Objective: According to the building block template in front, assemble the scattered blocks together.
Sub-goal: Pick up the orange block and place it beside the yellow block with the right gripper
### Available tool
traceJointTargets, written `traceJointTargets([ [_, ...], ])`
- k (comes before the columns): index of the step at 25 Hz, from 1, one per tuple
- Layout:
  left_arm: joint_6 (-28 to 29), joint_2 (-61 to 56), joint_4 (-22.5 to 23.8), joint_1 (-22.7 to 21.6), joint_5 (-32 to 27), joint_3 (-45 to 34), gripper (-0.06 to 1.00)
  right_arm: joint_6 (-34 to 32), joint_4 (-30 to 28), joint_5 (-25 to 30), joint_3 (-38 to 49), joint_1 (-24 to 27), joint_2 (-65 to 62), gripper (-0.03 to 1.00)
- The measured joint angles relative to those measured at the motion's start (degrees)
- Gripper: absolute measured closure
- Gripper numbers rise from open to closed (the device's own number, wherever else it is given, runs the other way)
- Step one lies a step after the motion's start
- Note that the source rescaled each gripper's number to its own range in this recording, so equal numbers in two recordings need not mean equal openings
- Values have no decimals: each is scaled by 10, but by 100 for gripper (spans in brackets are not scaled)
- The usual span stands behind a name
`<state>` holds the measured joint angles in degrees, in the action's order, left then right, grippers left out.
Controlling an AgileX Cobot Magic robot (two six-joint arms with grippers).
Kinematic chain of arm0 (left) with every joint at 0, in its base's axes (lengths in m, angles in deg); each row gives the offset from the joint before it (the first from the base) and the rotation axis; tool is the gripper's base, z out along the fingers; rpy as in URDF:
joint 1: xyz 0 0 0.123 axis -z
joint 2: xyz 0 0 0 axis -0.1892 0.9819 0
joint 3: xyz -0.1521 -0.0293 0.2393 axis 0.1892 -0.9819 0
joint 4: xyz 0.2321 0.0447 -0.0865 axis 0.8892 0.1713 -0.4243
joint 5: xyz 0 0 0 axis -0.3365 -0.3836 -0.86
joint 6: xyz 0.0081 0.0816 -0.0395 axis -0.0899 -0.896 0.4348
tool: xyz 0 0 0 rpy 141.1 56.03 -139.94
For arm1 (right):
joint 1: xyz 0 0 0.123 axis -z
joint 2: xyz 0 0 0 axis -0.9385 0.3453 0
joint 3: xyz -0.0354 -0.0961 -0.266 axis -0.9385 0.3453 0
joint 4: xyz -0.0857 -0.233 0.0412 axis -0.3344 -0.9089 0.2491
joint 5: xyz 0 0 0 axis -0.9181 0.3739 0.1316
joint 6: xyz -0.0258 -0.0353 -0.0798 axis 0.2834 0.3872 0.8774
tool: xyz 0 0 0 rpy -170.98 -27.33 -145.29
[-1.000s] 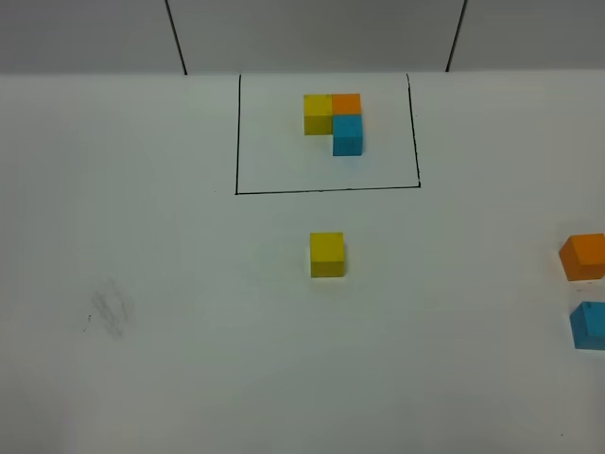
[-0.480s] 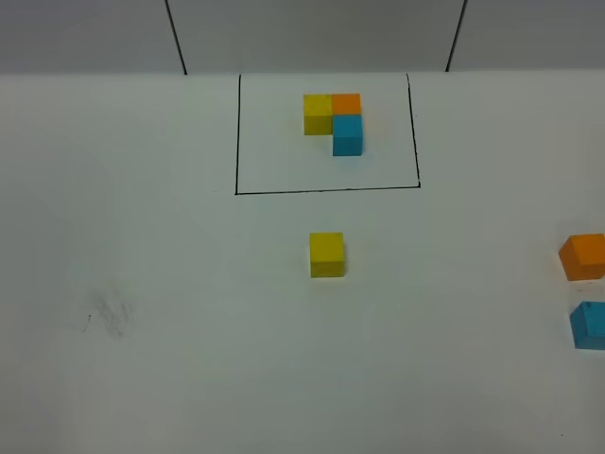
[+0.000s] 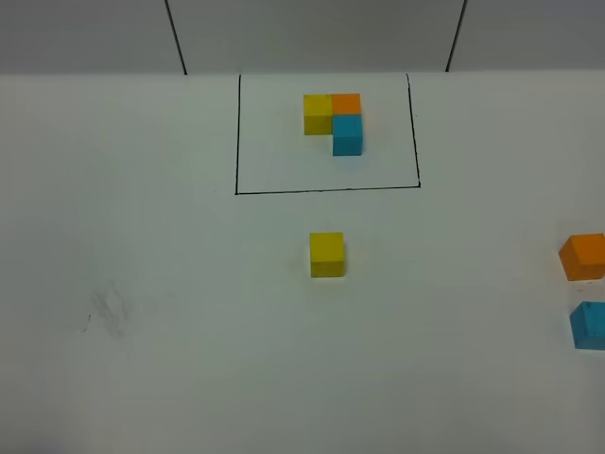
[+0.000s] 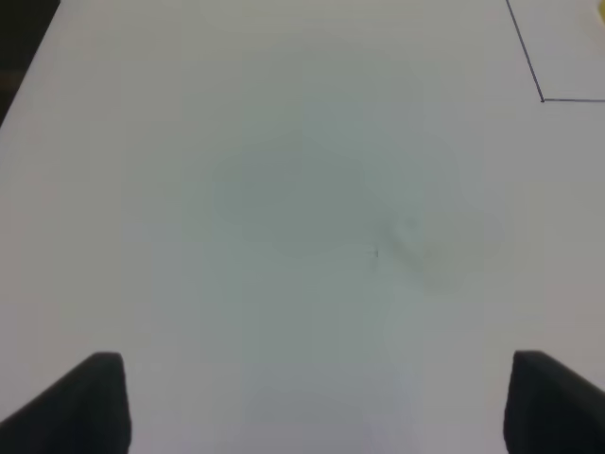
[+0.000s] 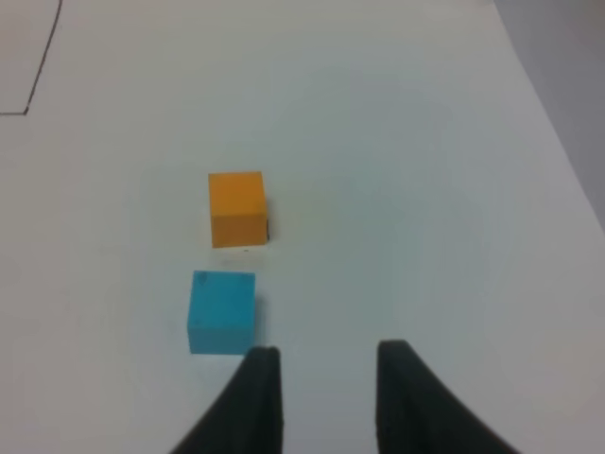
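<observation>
The building block template [image 3: 333,121] is a joined L of yellow, orange and blue cubes inside a black drawn rectangle [image 3: 326,190] at the back of the table. The scattered blocks lie apart: yellow [image 3: 327,254] in the middle, orange [image 3: 583,256] and blue [image 3: 589,325] at the right. In the right wrist view my right gripper [image 5: 326,397] is empty, its jaws a narrow gap apart, just short of the blue block [image 5: 222,311], with the orange block [image 5: 236,207] beyond. My left gripper [image 4: 321,407] is wide open and empty over bare table. Neither gripper shows in the exterior view.
A faint grey smudge [image 3: 109,312] marks the white table at the left. A corner of the drawn rectangle [image 4: 542,98] shows in the left wrist view. The table's right edge [image 5: 558,142] runs well away from the orange and blue blocks.
</observation>
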<state>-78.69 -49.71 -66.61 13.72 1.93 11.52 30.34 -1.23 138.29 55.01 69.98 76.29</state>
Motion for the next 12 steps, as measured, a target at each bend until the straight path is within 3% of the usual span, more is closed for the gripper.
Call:
traceJointTargets([
  [12,4,0,1,0,17,-17,26,0,0,0,0,0,0,97],
])
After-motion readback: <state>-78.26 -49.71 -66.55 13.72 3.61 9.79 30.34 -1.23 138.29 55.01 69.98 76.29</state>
